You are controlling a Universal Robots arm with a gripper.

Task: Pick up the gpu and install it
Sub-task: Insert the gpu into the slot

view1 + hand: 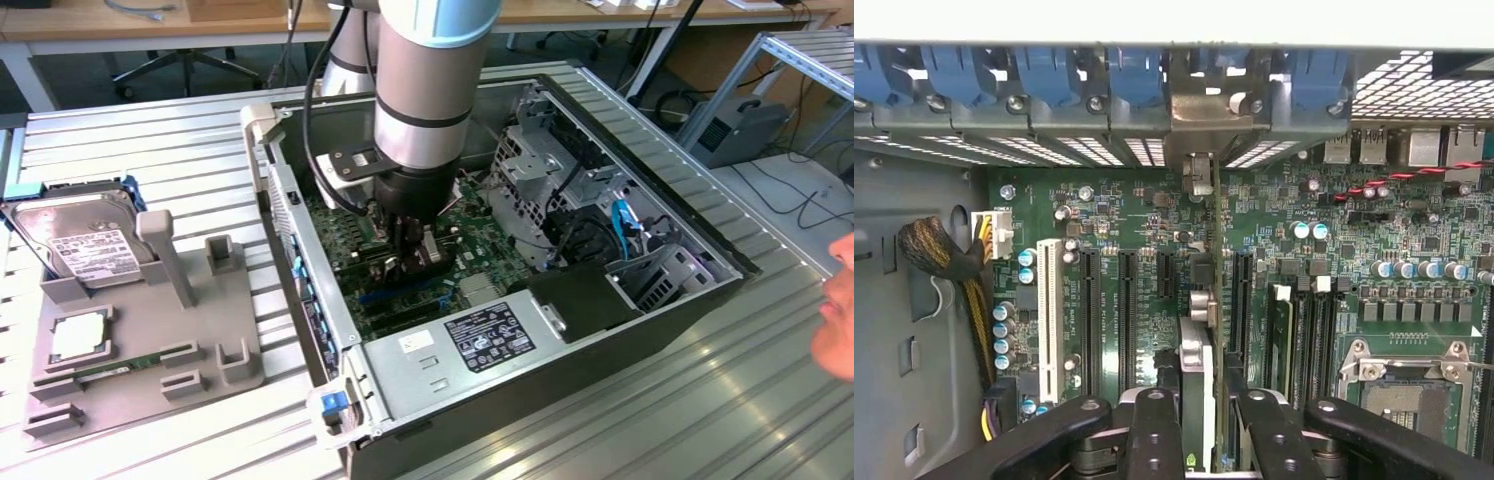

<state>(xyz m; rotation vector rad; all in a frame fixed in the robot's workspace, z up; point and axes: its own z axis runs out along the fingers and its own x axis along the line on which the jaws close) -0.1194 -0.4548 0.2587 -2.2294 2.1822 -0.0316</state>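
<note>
Gripping the gpu [1199, 390] edge-on between its fingers [1154, 430], the claw [407, 262] sits low inside the open computer case [694, 300], directly over the green motherboard [1334, 230]. The card stands upright beneath the claw, its silver bracket [1199, 125] reaching to the blue-clipped rear slot row [1054, 75] ahead of the claw, lower edge at the board's expansion slots [1126, 310]. Well off to the claw's side, outside the case, a grey fixture tray [147, 330] carries a hard drive [80, 245].

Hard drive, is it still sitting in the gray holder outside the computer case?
Yes, the hard drive rests in the gray holder on the exterior view's left, outside the computer case.
</note>
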